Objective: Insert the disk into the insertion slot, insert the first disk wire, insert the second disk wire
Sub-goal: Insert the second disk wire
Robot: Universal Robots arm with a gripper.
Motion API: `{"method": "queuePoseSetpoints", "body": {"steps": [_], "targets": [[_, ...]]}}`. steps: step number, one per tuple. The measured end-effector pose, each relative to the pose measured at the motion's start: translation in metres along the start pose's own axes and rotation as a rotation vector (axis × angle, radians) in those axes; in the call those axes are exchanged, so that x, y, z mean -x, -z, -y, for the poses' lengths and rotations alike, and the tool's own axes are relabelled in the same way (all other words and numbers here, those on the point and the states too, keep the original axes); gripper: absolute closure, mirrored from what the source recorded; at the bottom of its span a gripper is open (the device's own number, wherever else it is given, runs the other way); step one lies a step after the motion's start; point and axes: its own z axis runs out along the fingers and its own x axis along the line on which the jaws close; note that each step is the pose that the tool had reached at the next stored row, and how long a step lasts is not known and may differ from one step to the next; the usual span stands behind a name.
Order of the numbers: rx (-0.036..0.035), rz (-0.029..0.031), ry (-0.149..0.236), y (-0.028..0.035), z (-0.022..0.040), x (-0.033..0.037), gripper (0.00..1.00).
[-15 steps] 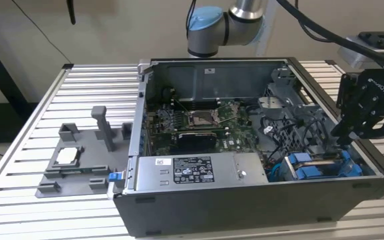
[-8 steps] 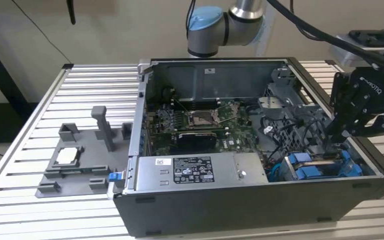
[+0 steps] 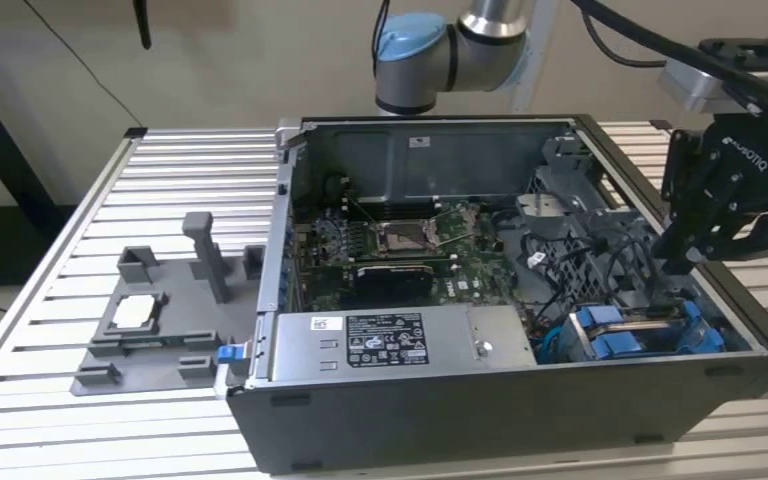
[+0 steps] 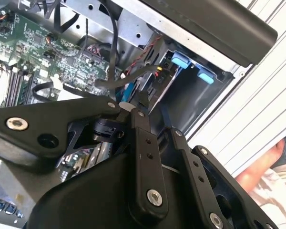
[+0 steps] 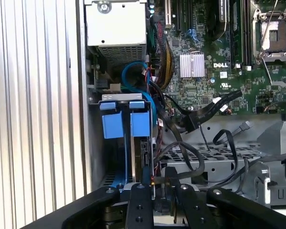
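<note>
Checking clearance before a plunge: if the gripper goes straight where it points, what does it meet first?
Probably the black cables looped just ahead of the gripper in the first wrist view, beside the disk. Depth is unclear, so the disk's edge could come first.

This is looking like a robotics lab test bench: an industrial robot arm (image 3: 424, 50) is hanging over a slatted aluminium table (image 3: 77, 230), where an opened computer case (image 3: 518, 400) is lying beside a grey parts fixture (image 3: 157, 345).
</note>
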Motion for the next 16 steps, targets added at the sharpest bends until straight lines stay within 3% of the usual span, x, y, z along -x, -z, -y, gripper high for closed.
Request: {"method": "queuePoseSetpoints", "body": {"steps": [6,9,16], "targets": [[-0.0123,0.0007,0.0,0.0031,-0.0046,-0.0001,0.73],[-0.0233,0.0012,0.001,0.0027,-0.0129,0.0011,0.73],[-0.029,0.0016,0.001,0.0018,-0.0238,0.0141,0.73]]}}
